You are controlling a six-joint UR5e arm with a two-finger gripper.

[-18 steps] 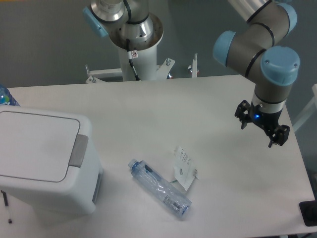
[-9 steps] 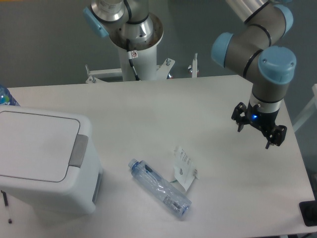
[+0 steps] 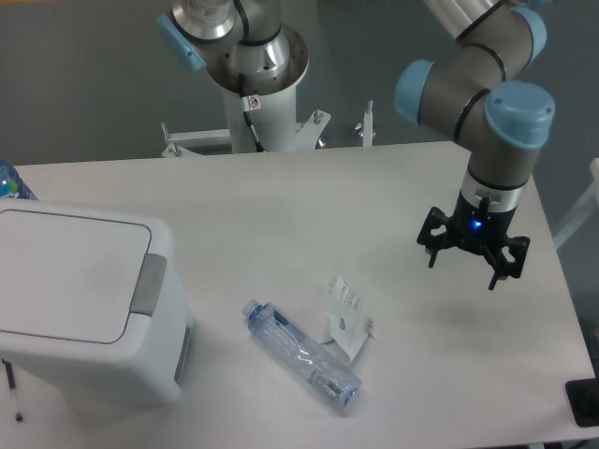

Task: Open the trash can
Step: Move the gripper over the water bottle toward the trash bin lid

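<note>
We are well clear of the stiff trash can [image 3: 80, 299] and its grey button strip [image 3: 148, 283], hand [image 3: 471, 266] spread, empty, near surface's right edge.

A robotics lab: white table [image 3: 309, 201], bolted arm pedestal [image 3: 257, 94], plain grey backdrop [image 3: 84, 84].

White desk [image 3: 281, 206]. Trash can [image 3: 80, 299], white, lid shut, grey button strip on its right edge; near left. Clear bottle [image 3: 302, 355] lying on its side, touching a crumpled white packet [image 3: 348, 318]; centre front. End effector [image 3: 472, 263], fingers spread, empty, above the desk's right side.
</note>
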